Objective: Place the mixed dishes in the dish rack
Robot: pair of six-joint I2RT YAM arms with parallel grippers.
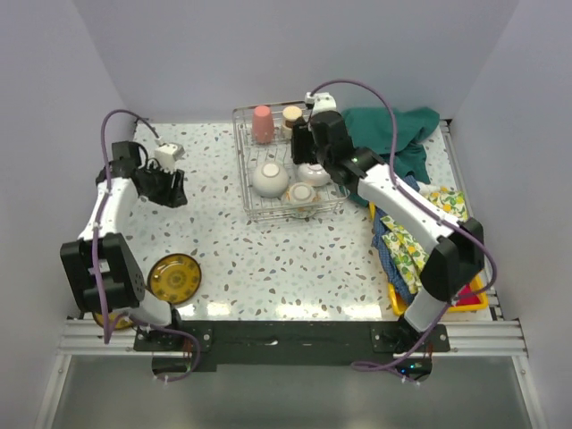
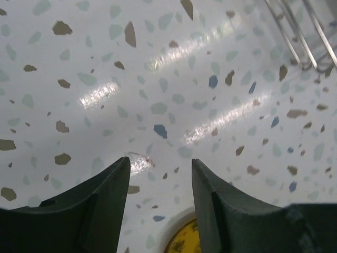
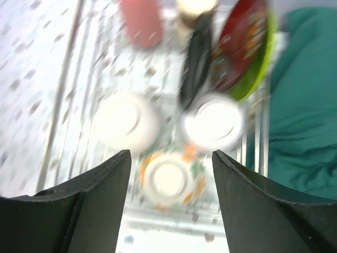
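Mounting rail [image 1: 286, 335]: ran black along the near edge, with both arm bases bolted to it.
Brown-gold plate [image 1: 174, 278]: lay flat on the speckled worktop [image 1: 295, 259] just ahead of the left base, outside the rack and well apart from it; showed only as a yellow sliver in the left wrist view.
Left hand [image 2: 160, 166]: hovered over bare worktop at the left, fingers spread and nothing between them; caught a corner of the rack's wire at the upper right of its own camera.
Dish rack [image 1: 239, 152]: stood at the middle rear of the worktop, silver wire with low sides, already carrying most of the dishes.
Right hand [image 3: 171, 155]: hung above the rack's right half, fingers wide apart and pinching nothing.
Front of rack: held the floral bowl [image 3: 168, 179] base up against the near wire, with the left white bowl [image 3: 125, 121] and the right white bowl [image 3: 213, 125] just behind it, both also base up.
Back of rack: showed the salmon-pink cup [image 3: 141, 21] at the rear left and a second small cup [image 1: 292, 114] beside it, cream with a brown band.
Plates: stood on edge at the rear right, with the black plate [image 3: 196, 58] innermost, then the red floral plate [image 3: 242, 42] leaning against the lime-green plate [image 3: 255, 74].
Teal cloth [image 1: 402, 134]: lay heaped just right of the rack.
Right edge: carried the yellow-patterned cloth [image 1: 420, 232] draped over the yellow tray [image 1: 474, 299], under the right arm.
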